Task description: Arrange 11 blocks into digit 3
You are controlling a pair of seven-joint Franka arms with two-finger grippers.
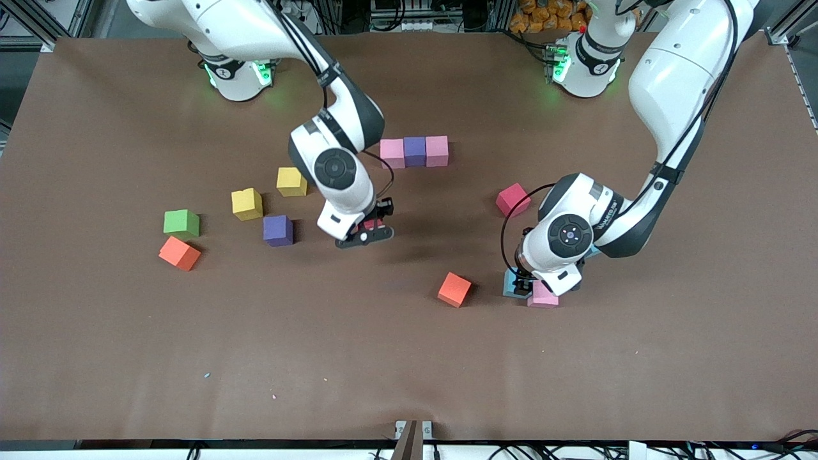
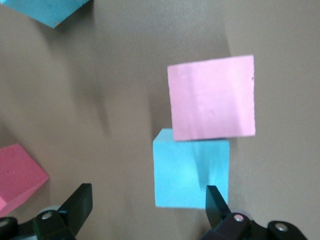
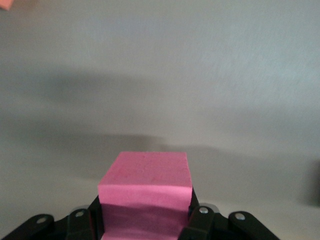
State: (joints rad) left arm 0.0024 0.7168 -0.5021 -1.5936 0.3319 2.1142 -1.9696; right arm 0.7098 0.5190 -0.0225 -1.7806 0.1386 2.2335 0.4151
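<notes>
A row of pink [image 1: 392, 153], purple [image 1: 415, 151] and pink [image 1: 437, 151] blocks touch each other in the middle of the table. My right gripper [image 1: 365, 231] is in the air over bare table nearer the front camera than that row. It is shut on a crimson block [image 1: 372, 225], which fills the jaws in the right wrist view [image 3: 145, 192]. My left gripper [image 1: 524, 280] is open, low over a sky-blue block [image 2: 191, 172] that touches a pink block [image 2: 211, 97]. One finger [image 2: 216, 200] overlaps the sky-blue block's edge.
Toward the right arm's end lie two yellow blocks [image 1: 292, 181] [image 1: 246, 204], a purple block [image 1: 278, 230], a green cube [image 1: 181, 222] and an orange block [image 1: 179, 253]. Another orange block [image 1: 454, 289] and a crimson block [image 1: 512, 199] lie near the left gripper. A second sky-blue block [image 2: 50, 10] lies close by.
</notes>
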